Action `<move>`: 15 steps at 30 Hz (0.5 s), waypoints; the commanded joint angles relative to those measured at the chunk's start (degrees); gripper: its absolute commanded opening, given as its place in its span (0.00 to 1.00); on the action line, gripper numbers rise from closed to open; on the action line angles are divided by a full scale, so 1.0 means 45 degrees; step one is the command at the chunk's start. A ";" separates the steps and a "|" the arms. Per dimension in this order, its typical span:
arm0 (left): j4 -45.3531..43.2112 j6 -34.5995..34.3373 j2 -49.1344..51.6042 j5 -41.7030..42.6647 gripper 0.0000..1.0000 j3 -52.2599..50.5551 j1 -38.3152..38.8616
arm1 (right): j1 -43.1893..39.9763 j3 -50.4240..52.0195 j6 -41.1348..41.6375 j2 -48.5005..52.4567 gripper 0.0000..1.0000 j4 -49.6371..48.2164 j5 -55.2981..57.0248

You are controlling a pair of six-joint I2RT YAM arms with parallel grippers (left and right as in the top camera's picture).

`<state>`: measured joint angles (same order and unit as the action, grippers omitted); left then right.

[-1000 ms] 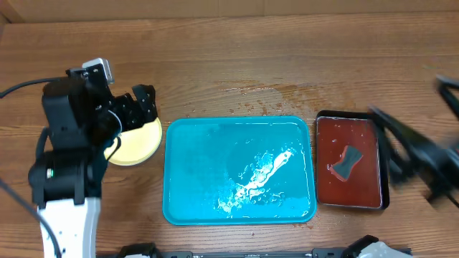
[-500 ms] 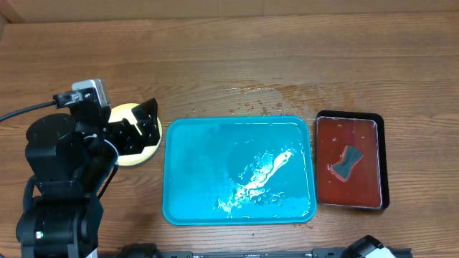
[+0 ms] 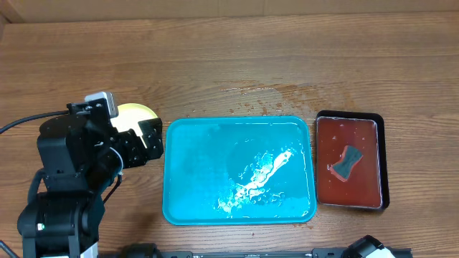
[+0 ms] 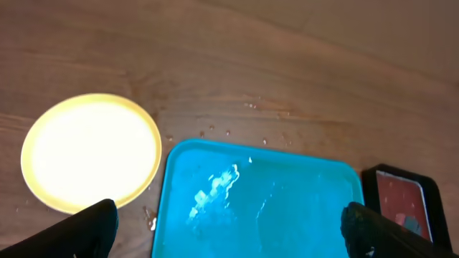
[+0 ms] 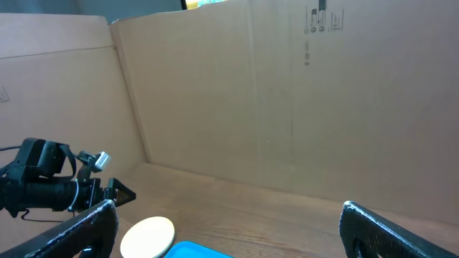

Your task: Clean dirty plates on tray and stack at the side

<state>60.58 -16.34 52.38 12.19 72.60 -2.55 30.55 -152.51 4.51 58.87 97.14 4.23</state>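
Observation:
A pale yellow plate (image 3: 135, 112) lies on the table left of the turquoise tray (image 3: 193, 143); I cannot tell if other plates lie under it. It also shows in the left wrist view (image 4: 91, 152) and the right wrist view (image 5: 147, 236). The tray (image 4: 287, 201) holds only water puddles. My left gripper (image 3: 149, 137) is open and empty, above the plate's near edge, and its fingers frame the left wrist view (image 4: 229, 236). My right gripper (image 5: 226, 233) is open and empty, raised high and facing the cardboard wall. It does not show in the overhead view.
A dark red black-rimmed tray (image 3: 358, 190) holding a dark sponge (image 3: 348, 163) stands right of the turquoise tray. Water drops (image 3: 258, 93) lie on the wood behind the tray. A cardboard wall (image 5: 287, 93) runs along the back.
My left gripper has drawn back toward the front, uncovering the far part of the plate. My right arm, blurred at the right edge a second ago, has left the overhead view.

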 commanded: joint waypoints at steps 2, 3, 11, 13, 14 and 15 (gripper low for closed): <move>0.0165 -0.0121 0.0189 -0.0068 1.00 0.0257 0.0092 | 0.0126 0.0044 0.0034 0.0044 1.00 -0.0024 -0.0107; 0.0194 -0.0121 0.0257 -0.0073 1.00 0.0257 0.0092 | 0.0126 0.0044 0.0034 0.0044 1.00 -0.0024 -0.0102; 0.0223 -0.0121 0.0690 -0.0073 1.00 0.0257 0.0092 | 0.0126 0.0044 0.0034 0.0044 1.00 -0.0024 -0.0102; 0.0219 -0.0121 0.0821 -0.0073 1.00 0.0257 0.0092 | 0.0126 0.0044 0.0034 0.0044 1.00 -0.0024 -0.0102; 0.0219 -0.0121 0.0957 -0.0073 1.00 0.0257 0.0092 | 0.0126 0.0044 0.0034 0.0044 1.00 -0.0024 -0.0102; 0.0219 -0.0121 0.1035 -0.0073 1.00 0.0257 0.0092 | 0.0126 0.0044 0.0034 0.0044 1.00 -0.0024 -0.0102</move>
<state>61.60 -16.36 56.07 12.19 72.60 -2.55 30.52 -152.51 4.49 58.87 97.14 4.23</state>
